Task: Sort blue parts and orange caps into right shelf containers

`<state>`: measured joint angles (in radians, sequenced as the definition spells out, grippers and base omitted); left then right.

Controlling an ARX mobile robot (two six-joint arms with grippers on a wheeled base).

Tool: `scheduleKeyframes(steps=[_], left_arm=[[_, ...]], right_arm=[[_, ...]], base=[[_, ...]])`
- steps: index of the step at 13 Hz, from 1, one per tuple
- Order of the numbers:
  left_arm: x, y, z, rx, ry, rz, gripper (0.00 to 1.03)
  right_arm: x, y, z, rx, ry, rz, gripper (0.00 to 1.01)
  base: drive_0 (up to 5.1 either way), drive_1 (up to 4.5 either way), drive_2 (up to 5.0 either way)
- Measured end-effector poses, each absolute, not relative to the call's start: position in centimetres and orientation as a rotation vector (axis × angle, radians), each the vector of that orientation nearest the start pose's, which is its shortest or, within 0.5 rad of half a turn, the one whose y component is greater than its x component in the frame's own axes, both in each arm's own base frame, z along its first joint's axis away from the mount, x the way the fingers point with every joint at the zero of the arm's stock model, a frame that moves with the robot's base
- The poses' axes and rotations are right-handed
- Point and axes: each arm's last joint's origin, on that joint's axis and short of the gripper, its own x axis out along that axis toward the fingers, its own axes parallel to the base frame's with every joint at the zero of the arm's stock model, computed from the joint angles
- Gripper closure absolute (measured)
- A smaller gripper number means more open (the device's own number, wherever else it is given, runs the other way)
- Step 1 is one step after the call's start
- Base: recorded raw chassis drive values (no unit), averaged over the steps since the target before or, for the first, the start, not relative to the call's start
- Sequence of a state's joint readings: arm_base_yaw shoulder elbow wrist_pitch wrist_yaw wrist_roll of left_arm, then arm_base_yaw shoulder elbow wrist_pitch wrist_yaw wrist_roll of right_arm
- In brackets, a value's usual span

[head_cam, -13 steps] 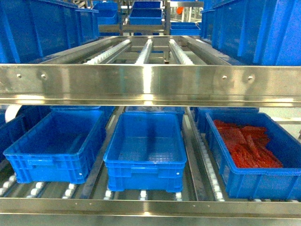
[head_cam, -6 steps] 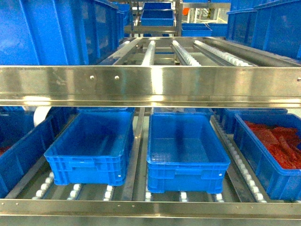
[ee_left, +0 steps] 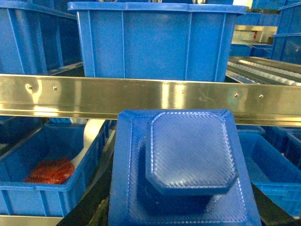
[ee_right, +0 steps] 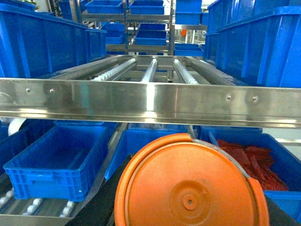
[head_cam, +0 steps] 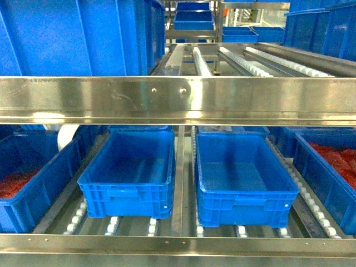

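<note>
In the head view, two empty right shelf containers, one on the left and one on the right, sit side by side on the lower rollers beneath the steel rail, their long sides running away from us. Neither hand shows here. Against the earlier frames, both crates now lie further right in the picture, and a crate of red material has come in at the left edge. In the left wrist view, a blue part fills the foreground just before the camera, mostly below the rail in the picture. The crates lie ahead of it and lower, so we judge the piece must pass under the rail. It seems to be carried, but we cannot tell how the left hand is set, since its fingers are hidden. In the right wrist view, an orange cap blocks the lower frame likewise. An empty crate lies ahead to the left, and the right hand's grip is also hidden.
</note>
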<state>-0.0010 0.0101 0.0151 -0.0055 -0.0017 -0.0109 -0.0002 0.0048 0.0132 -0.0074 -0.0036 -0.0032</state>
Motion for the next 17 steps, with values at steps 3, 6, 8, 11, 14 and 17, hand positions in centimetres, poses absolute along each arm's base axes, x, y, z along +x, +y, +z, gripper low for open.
scheduleKeyframes(steps=[3,6,8,11,14,17], left_arm=[[9.74,-0.01,16.73,-0.011,0.001,0.000,0.59],[9.74,-0.01,16.73,-0.011,0.001,0.000,0.59],[9.74,-0.01,16.73,-0.011,0.001,0.000,0.59],[9.74,-0.01,16.73,-0.011,0.001,0.000,0.59],[9.74,-0.01,16.74,-0.011,-0.001,0.000,0.59],[9.74,0.00,16.74,-0.011,0.000,0.001,0.59]], right_arm=[[9.72,0.01,16.70,-0.003,-0.002,0.003,0.56],[9.72,0.01,16.70,-0.003,-0.002,0.003,0.56],[9.72,0.01,16.70,-0.003,-0.002,0.003,0.56],[9.72,0.01,16.70,-0.004,-0.002,0.003,0.56],[9.72,0.01,16.72,-0.003,-0.004,0.003,0.56],[9.72,0.00,16.72,-0.003,-0.004,0.002,0.56]], base=[[0.0,0.00,0.0],[0.0,0.00,0.0],[0.0,0.00,0.0],[0.0,0.00,0.0],[0.0,0.00,0.0],[0.0,0.00,0.0]])
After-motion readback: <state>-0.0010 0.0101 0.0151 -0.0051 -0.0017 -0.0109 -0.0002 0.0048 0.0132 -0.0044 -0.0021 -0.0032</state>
